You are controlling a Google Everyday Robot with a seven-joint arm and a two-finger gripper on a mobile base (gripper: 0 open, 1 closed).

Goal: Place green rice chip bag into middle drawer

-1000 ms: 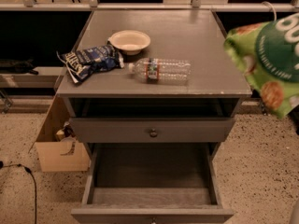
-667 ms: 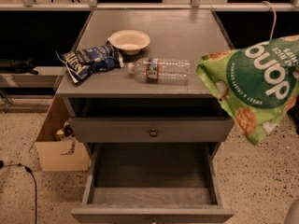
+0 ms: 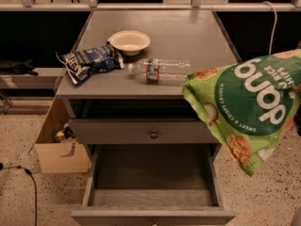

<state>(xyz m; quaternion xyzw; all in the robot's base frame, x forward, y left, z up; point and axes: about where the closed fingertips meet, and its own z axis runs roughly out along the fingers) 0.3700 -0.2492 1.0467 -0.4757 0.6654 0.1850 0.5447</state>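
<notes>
The green rice chip bag [image 3: 249,109] hangs in the air at the right, upside down, its left corner in front of the cabinet's right front corner. My gripper [image 3: 297,117] is just off the right edge of the camera view and holds the bag up. The middle drawer [image 3: 150,171] is pulled open at the bottom centre, below and left of the bag. Its bare grey floor and side walls show, with nothing in it.
On the grey cabinet top [image 3: 188,36] lie a dark blue and white chip bag [image 3: 89,61], a white bowl [image 3: 129,42] and a clear plastic bottle [image 3: 160,70] on its side. A drawer front with a round knob [image 3: 154,134] sits above the open drawer. A cardboard box [image 3: 59,147] stands on the floor at the left.
The green bag has moved left and a little down, from the right edge to in front of the cabinet's right front corner. Nothing on the cabinet top has moved.
</notes>
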